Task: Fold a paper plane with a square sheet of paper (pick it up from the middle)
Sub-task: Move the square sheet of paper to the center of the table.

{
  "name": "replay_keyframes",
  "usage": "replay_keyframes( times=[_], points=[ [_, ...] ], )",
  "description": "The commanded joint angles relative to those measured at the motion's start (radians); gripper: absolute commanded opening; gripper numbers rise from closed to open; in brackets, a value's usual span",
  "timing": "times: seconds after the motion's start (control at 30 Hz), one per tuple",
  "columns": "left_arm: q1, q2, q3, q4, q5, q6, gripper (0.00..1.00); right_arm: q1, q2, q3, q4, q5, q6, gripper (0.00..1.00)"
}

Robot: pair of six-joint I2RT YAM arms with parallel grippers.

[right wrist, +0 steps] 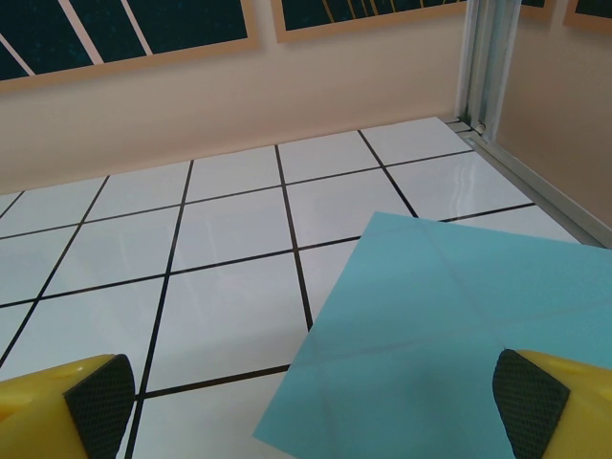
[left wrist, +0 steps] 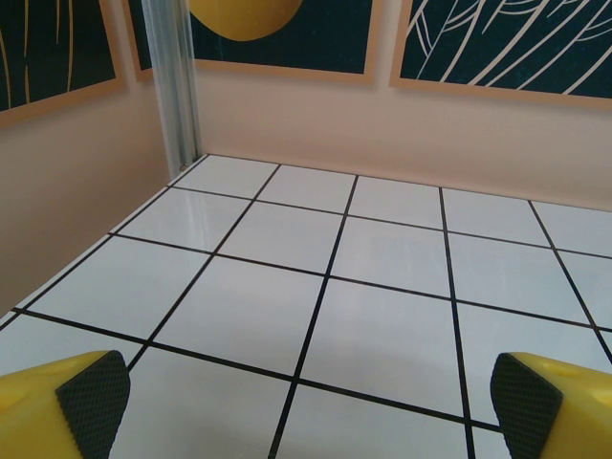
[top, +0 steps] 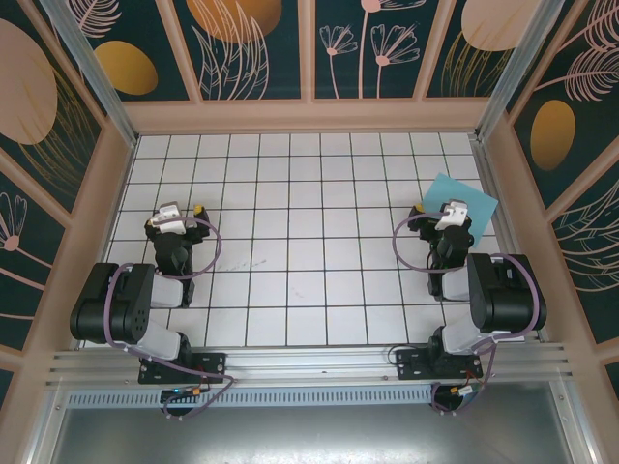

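The square sheet of paper (top: 471, 200) is light blue and lies flat on the white grid floor at the right, rotated like a diamond. In the right wrist view the sheet of paper (right wrist: 449, 335) shows the floor's grid lines faintly through it and reaches under the right fingertip. My right gripper (top: 437, 209) hovers over the sheet's near-left corner; its jaws stand open (right wrist: 306, 406) and hold nothing. My left gripper (top: 184, 208) is open over bare tiles at the left (left wrist: 301, 402), far from the paper.
Peach walls with dark floral panels enclose the tiled floor (top: 290, 242). A metal post (right wrist: 488, 67) stands in the far right corner near the paper, another post (left wrist: 177, 86) at the far left. Purple cables loop beside both arms.
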Motion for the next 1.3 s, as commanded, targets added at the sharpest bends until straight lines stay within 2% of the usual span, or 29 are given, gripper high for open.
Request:
replay_keyframes(
  times=[0.0, 0.1, 0.2, 0.33, 0.47, 0.57, 0.7, 0.87, 1.03, 1.27],
  points=[
    [0.005, 0.004, 0.009, 0.029, 0.007, 0.011, 0.99, -0.009, 0.007, -0.01, 0.049, -0.018, 0.004, 0.99],
    [0.006, -0.004, 0.006, 0.03, 0.005, 0.012, 0.98, -0.008, 0.007, -0.012, 0.05, -0.018, 0.004, 0.99],
    [0.006, -0.071, 0.025, -0.057, -0.018, 0.001, 0.99, -0.003, -0.015, 0.003, 0.008, 0.013, 0.006, 0.99],
    [0.005, -0.2, 0.075, -0.281, -0.067, -0.048, 0.99, 0.001, -0.149, 0.146, -0.341, 0.093, 0.037, 0.99],
    [0.005, -0.318, 0.201, -0.649, -0.159, -0.221, 0.99, 0.001, -0.204, 0.324, -0.714, 0.144, 0.19, 0.99],
    [0.005, -0.379, 0.297, -0.876, -0.155, -0.325, 0.99, 0.004, -0.194, 0.447, -0.941, 0.08, 0.271, 0.99],
    [0.006, -0.44, 0.412, -1.104, -0.078, -0.414, 0.99, 0.007, -0.165, 0.537, -1.092, -0.02, 0.354, 0.99],
    [0.006, -0.475, 0.493, -1.202, 0.07, -0.413, 0.99, -0.02, -0.062, 0.671, -1.261, -0.169, 0.469, 0.99],
    [0.006, -0.483, 0.509, -1.217, 0.183, -0.397, 0.98, -0.085, 0.069, 0.744, -1.303, -0.253, 0.52, 0.98],
    [0.006, -0.456, 0.508, -1.225, 0.231, -0.377, 0.99, -0.167, 0.287, 0.892, -1.397, -0.277, 0.512, 0.93]
  ],
)
